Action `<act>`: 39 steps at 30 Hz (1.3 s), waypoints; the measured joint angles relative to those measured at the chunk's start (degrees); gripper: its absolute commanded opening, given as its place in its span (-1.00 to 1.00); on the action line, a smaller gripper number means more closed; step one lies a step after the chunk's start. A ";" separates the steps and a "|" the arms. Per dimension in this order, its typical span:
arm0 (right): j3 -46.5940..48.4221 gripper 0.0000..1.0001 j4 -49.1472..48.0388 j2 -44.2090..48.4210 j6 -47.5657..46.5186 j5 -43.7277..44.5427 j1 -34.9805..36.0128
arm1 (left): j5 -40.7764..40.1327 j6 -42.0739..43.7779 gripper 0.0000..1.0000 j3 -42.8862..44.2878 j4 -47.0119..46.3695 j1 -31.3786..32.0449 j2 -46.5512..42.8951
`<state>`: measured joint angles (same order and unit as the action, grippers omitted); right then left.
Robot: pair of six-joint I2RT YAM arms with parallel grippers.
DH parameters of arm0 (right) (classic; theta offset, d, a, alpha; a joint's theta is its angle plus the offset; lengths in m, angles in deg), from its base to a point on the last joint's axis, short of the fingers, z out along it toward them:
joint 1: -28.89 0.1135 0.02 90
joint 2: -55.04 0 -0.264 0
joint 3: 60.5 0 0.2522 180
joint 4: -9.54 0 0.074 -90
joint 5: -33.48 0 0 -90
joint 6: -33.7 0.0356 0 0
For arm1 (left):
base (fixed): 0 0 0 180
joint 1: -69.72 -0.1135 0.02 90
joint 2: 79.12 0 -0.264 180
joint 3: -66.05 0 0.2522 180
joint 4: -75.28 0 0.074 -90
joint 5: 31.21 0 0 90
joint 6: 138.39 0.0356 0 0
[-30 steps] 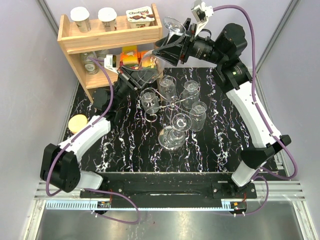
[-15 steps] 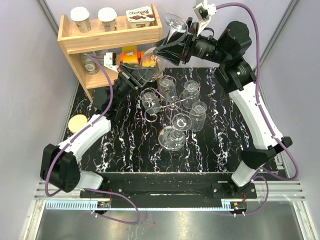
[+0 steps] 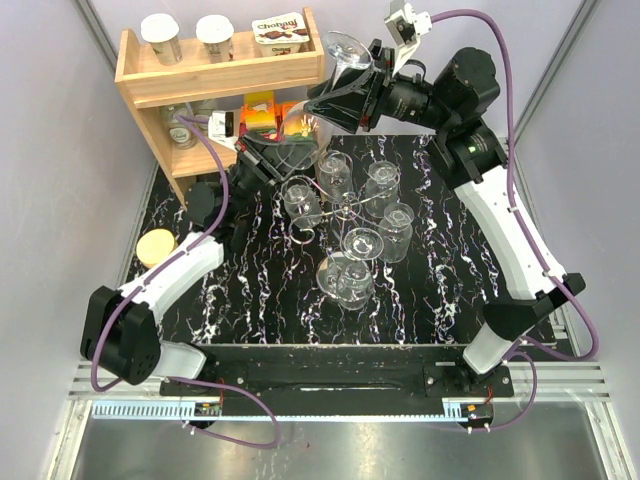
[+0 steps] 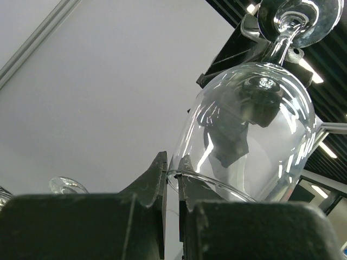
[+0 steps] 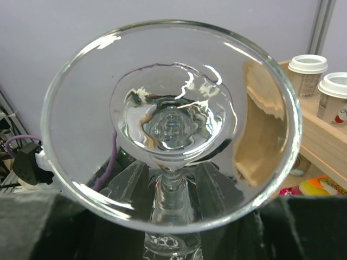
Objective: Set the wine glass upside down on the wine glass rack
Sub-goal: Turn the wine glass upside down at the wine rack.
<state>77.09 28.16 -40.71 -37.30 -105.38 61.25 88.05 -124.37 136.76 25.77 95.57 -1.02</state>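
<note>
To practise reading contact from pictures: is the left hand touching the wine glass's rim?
Touching. In the left wrist view the left hand pinches the wine glass by its rim, no gap showing.

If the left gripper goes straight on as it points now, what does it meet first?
The left gripper pinches the wine glass rim; straight ahead past the bowl, likely the right gripper at the stem. Depth unclear.
</note>
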 measured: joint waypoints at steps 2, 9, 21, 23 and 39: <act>-1.27 -0.35 -2.67 -0.02 1.55 -0.55 0.00 | -0.07 -1.03 -1.00 -0.79 -1.44 0.02 0.26; -1.38 -0.30 -7.48 -0.76 4.20 -2.40 0.00 | -1.20 -3.63 -1.00 -0.83 -4.92 2.03 2.23; -4.22 -1.00 -22.84 -0.63 13.40 -6.45 -0.13 | -0.74 -2.49 -1.00 2.32 -5.88 4.24 3.41; -6.43 -1.00 -29.81 -0.61 18.32 -7.93 -0.17 | -0.22 -2.45 -1.00 2.62 -6.80 4.59 4.07; -2.45 -1.00 0.74 -0.81 5.42 -11.15 3.85 | 12.20 5.57 -0.81 3.45 7.89 9.29 8.70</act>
<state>74.64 28.90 -41.52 -31.88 -116.52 65.09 100.24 -118.80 140.21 33.66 104.86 7.68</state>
